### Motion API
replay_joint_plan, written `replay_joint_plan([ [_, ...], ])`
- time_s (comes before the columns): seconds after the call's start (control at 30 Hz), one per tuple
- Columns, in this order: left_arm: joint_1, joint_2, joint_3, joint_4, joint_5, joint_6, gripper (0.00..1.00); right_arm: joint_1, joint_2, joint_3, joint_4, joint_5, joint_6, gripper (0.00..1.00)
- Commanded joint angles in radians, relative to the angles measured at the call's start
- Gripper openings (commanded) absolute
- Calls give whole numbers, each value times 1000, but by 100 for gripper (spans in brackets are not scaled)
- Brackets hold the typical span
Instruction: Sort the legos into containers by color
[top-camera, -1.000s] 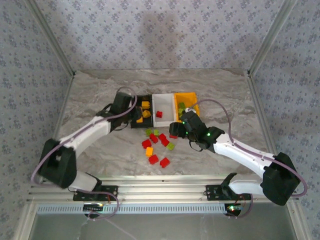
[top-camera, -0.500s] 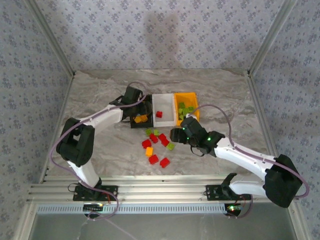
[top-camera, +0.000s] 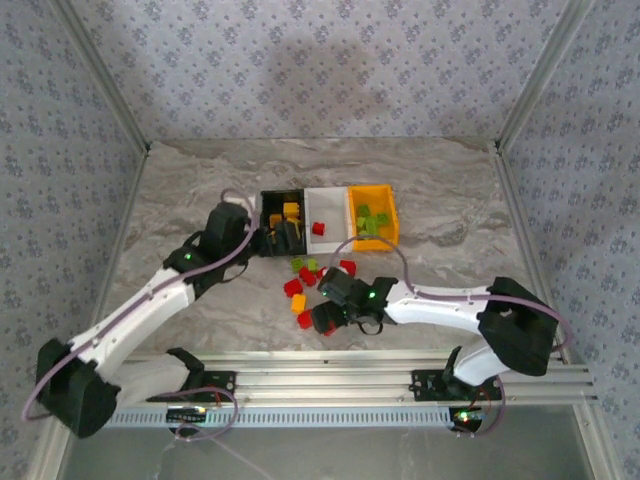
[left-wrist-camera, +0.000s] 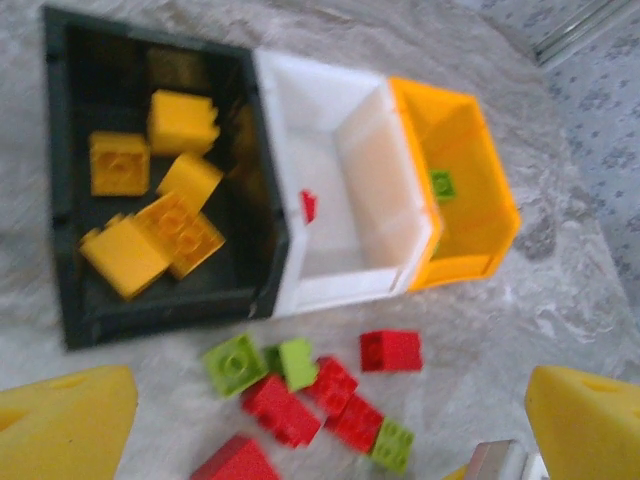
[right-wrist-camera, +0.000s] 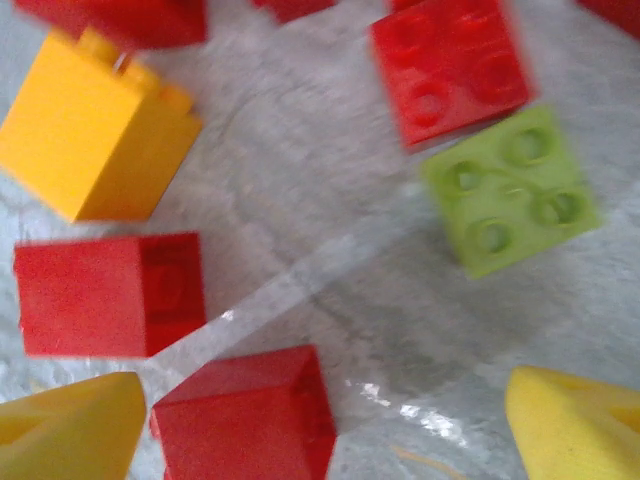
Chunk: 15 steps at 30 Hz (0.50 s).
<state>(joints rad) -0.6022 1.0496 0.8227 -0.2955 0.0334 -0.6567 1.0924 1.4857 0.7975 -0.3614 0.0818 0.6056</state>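
Right gripper (right-wrist-camera: 320, 400) has its jaws wide open and empty with a red brick (right-wrist-camera: 240, 415) off-centre between them, so I'd centre it before squeezing.

Between the spread fingers of the right claw (right-wrist-camera: 325, 425), a red brick (right-wrist-camera: 245, 410) lies just beside one fingertip (right-wrist-camera: 70, 430). Bare counter (right-wrist-camera: 400, 330) fills the rest of the gap. Just ahead, a second red brick (right-wrist-camera: 110, 295) and a green brick (right-wrist-camera: 510, 190) flank a clear lane. Ahead of the left claw (left-wrist-camera: 325, 418), loose bricks (left-wrist-camera: 280, 410) crowd the counter, with the black bin (left-wrist-camera: 170, 318) standing beyond them.
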Motion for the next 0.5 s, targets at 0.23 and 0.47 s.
replay_joint_plan([
  [0.23,15,-263,-177,-176,-80,-79,100,73,108,70,-96,52,-50,91],
  [0.47,24,-269,-200,-180,-97,-95,100,91,140,74,-75,60,-55,74],
])
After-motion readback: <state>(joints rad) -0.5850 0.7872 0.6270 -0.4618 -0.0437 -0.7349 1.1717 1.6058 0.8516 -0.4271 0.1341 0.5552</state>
